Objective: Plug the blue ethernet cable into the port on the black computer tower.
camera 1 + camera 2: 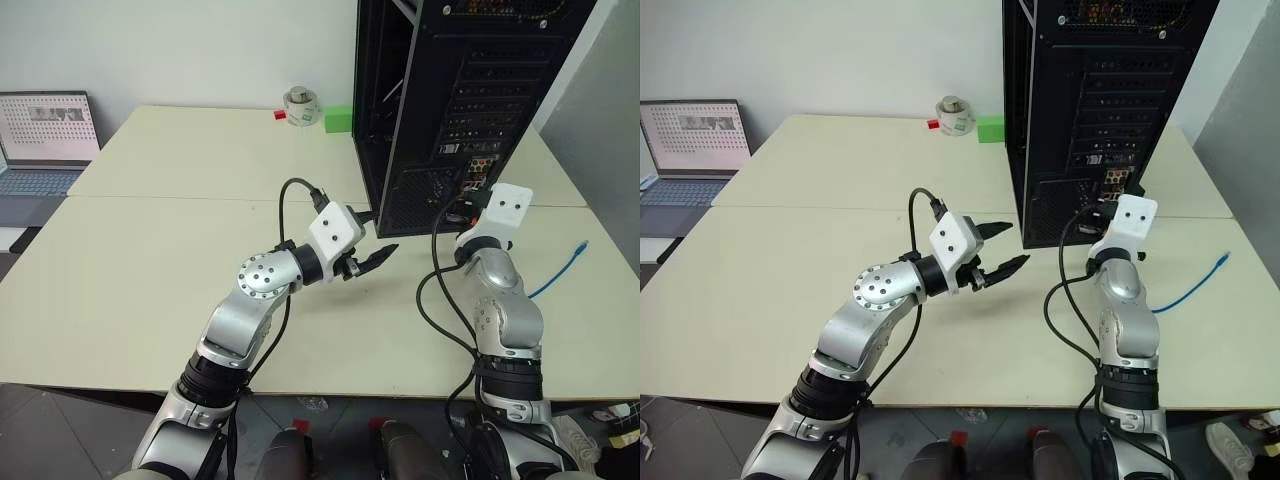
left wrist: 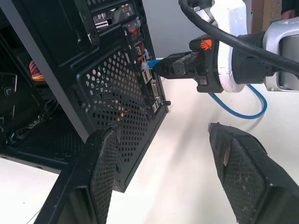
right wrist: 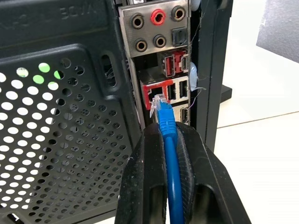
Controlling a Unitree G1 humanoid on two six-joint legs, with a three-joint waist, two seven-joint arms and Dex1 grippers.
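Right gripper clamps blue ethernet cable—left gripper apart—over cream table.

Black all over on the computer tower, its rear mesh a grid of round holes with green glinting through a few. Beside that mesh, a silver plate carries black audio jacks and one red, with red-rimmed ports below them. The ethernet cable runs bright blue, its plug clear. The right gripper is black. Behind the tower, a green block on the cream desk.
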